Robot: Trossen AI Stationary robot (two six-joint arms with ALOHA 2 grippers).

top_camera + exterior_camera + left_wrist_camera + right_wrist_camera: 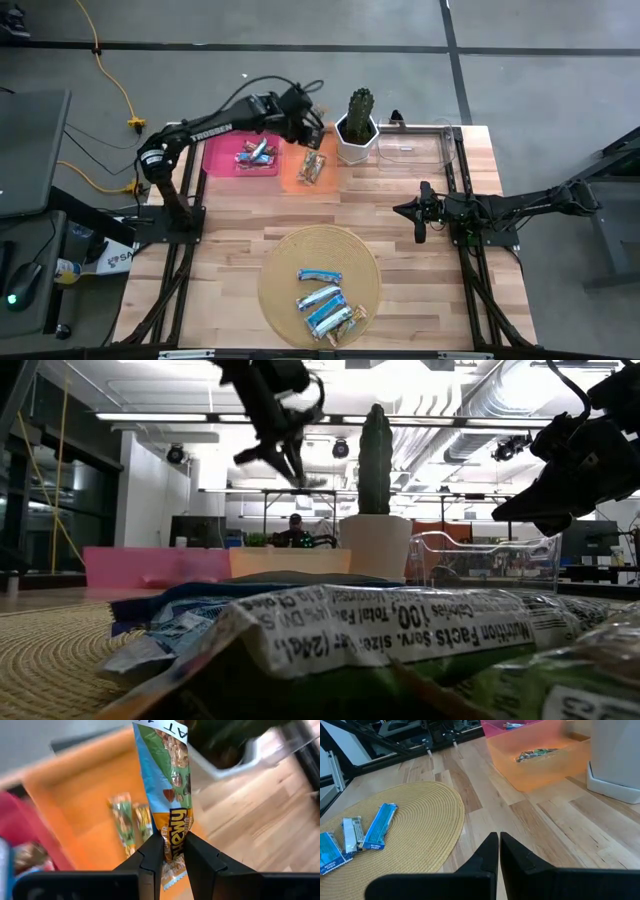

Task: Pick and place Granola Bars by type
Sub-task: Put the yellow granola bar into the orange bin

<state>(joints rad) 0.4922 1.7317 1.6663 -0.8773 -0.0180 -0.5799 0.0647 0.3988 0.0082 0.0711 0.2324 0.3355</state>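
A green-and-orange granola bar is pinched by its end between the left gripper fingers above the orange bin, while the right gripper, fingers closed and empty, is held over the desk.

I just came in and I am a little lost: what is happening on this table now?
The left hand holds a green-and-orange granola bar above the orange bin, where similar bars already lie. The pink bin holds other bars, and blue ones wait on the woven mat. The right hand rests shut, idle.
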